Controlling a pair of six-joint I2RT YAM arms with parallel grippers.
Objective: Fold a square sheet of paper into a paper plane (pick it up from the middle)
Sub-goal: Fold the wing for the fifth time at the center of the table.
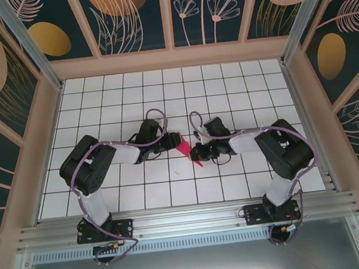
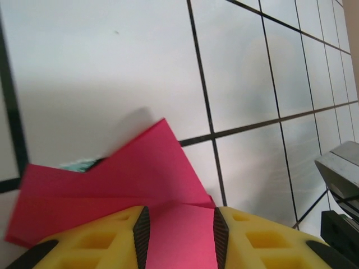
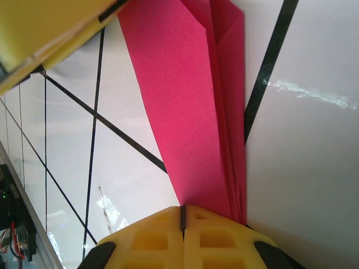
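The square sheet of paper [image 1: 183, 145] is magenta-red and creased into a narrow, pointed, layered shape. It lies between my two grippers at the middle of the table. My left gripper [image 1: 171, 140] is opening at its wide end. In the left wrist view the paper [image 2: 140, 168] fills the gap from pad to pad of that gripper [image 2: 180, 216], whose jaws stand partly apart. My right gripper [image 1: 199, 151] is shut on the narrow end. In the right wrist view the layers of paper [image 3: 185, 101] run out from the closed gripper [image 3: 182, 214] toward the left gripper's yellow finger [image 3: 50, 33].
The white tiled table [image 1: 101, 110] has wooden walls on three sides and a metal rail [image 1: 188, 219] at the near edge. Part of the right arm's grey body [image 2: 342, 168] shows at the right edge of the left wrist view.
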